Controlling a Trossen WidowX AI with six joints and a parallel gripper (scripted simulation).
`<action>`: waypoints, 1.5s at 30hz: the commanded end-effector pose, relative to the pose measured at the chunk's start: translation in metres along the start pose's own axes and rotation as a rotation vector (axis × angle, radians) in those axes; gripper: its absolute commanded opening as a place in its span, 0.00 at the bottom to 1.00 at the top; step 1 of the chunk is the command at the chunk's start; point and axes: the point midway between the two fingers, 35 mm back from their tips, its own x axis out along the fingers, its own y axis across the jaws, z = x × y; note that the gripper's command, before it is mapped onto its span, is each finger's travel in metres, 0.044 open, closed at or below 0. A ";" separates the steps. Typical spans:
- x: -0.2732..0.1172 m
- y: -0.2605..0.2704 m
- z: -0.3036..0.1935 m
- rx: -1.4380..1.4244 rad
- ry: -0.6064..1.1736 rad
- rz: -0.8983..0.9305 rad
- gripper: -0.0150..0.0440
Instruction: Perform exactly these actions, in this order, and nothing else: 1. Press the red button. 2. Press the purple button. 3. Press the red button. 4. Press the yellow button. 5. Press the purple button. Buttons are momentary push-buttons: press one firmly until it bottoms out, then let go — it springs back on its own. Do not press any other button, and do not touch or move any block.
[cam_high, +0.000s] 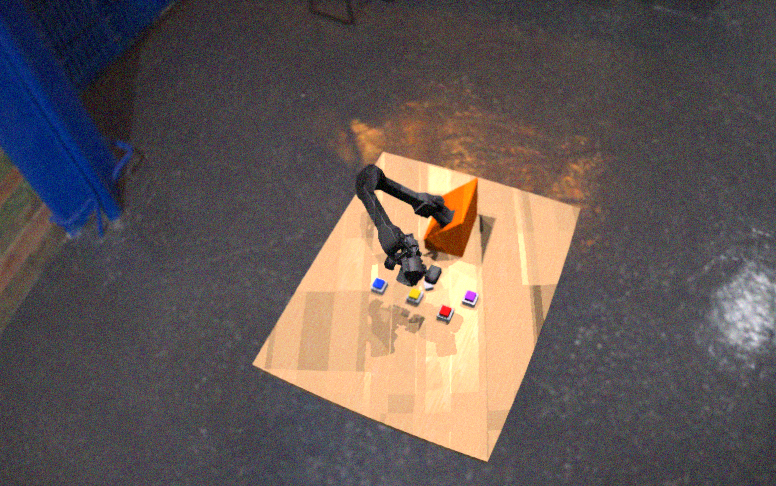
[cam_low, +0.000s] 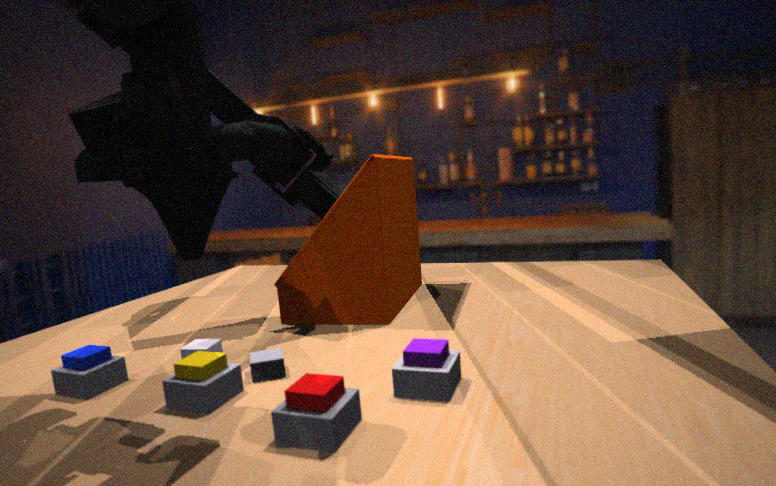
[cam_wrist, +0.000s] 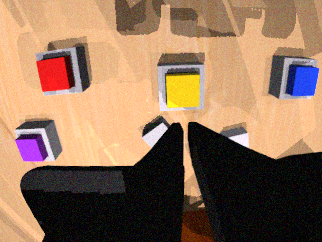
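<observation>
From the top view, the wooden board (cam_high: 503, 343) lies on a dark floor, with the arm's base on the sloping face of a big orange wedge (cam_high: 455, 220) at roughly 12 o'clock of the button cluster. The gripper (cam_high: 413, 274) hangs at about 11 o'clock of the yellow button (cam_high: 415, 294), pinched closed with nothing in it. Blue button (cam_high: 379, 284) is off at 9 o'clock of the yellow one, red button (cam_high: 445, 311) at about 4 o'clock, and purple button (cam_high: 470, 297) at 3 o'clock, farther out. A small dark part of the gripper juts out at its side. A blue structure (cam_high: 45, 131) stands way off at the left edge.

Over in the exterior view, the gripper (cam_low: 188, 243) is clearly up in the air, well above the buttons, touching none of them. Front row from 9 to 3 o'clock: blue (cam_low: 86, 356), yellow (cam_low: 200, 365), red (cam_low: 314, 391), purple (cam_low: 426, 352). Two little blocks crowd the yellow one: a pale block (cam_low: 201, 345) just behind it and a dark block (cam_low: 267, 364) just to its right, between yellow and red. The wedge (cam_low: 360, 246) looms behind everything.

Down the wrist cam, the fingertips are nearly together, pointing at 12 o'clock toward the yellow button (cam_wrist: 182, 89) just past them. Red (cam_wrist: 55, 73) is at 10 o'clock, purple (cam_wrist: 32, 146) at 9, blue (cam_wrist: 302, 80) at 2. The two blocks peek out on either side of the tips, (cam_wrist: 156, 132) and (cam_wrist: 237, 136).
</observation>
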 end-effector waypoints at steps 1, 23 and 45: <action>-0.004 0.048 -0.007 -0.019 0.005 0.017 0.29; 0.061 0.178 -0.068 -0.014 0.007 0.002 0.29; 0.089 0.177 -0.068 -0.014 0.007 0.001 0.29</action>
